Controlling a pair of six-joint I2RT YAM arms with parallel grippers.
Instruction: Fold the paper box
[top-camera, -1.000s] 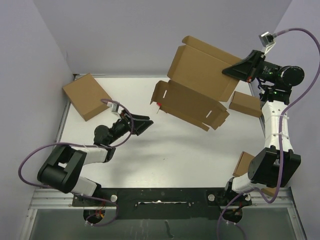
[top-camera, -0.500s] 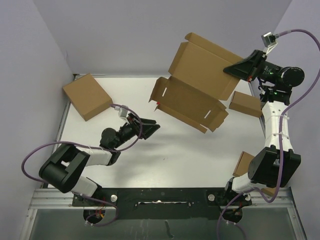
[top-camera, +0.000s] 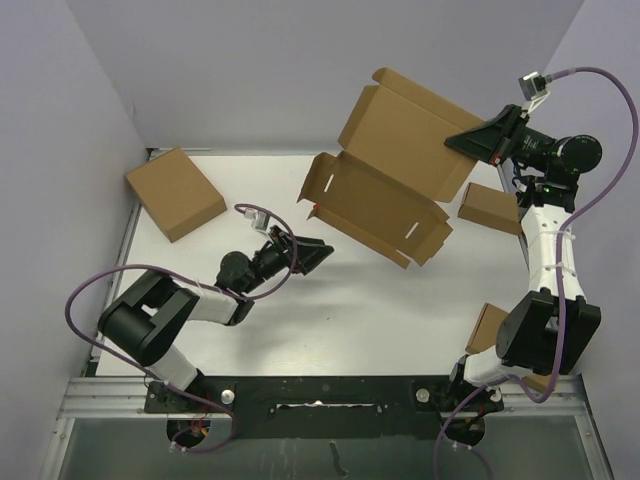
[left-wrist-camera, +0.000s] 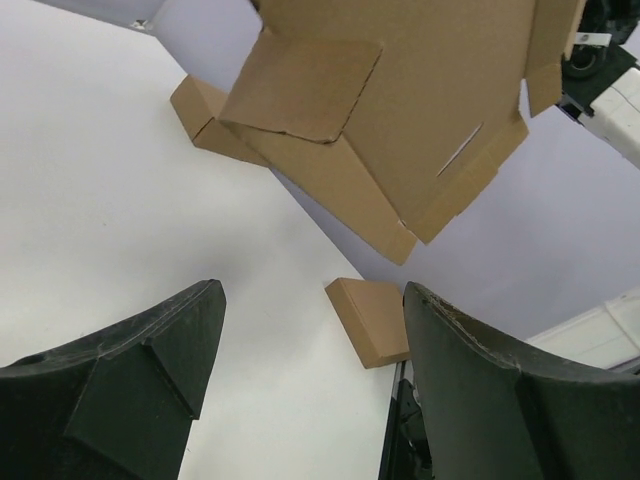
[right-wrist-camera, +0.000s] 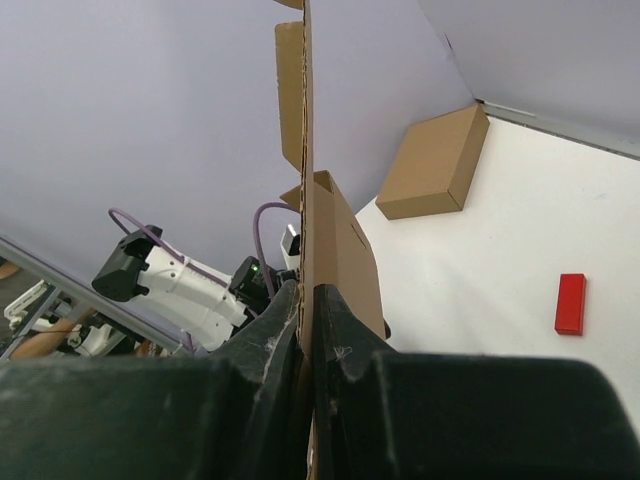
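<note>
paper box (top-camera: 400, 165): open blank aloft over the table's far right, long axis slanting left-far to right-near | right gripper (top-camera: 458, 142): pinching its right edge | left gripper (top-camera: 320, 253): spread, empty, low; box just above and ahead

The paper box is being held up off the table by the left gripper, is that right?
No, the right gripper holds the paper box up off the table; the right wrist view shows it pinching the cardboard edge. The left gripper is open and empty.
</note>
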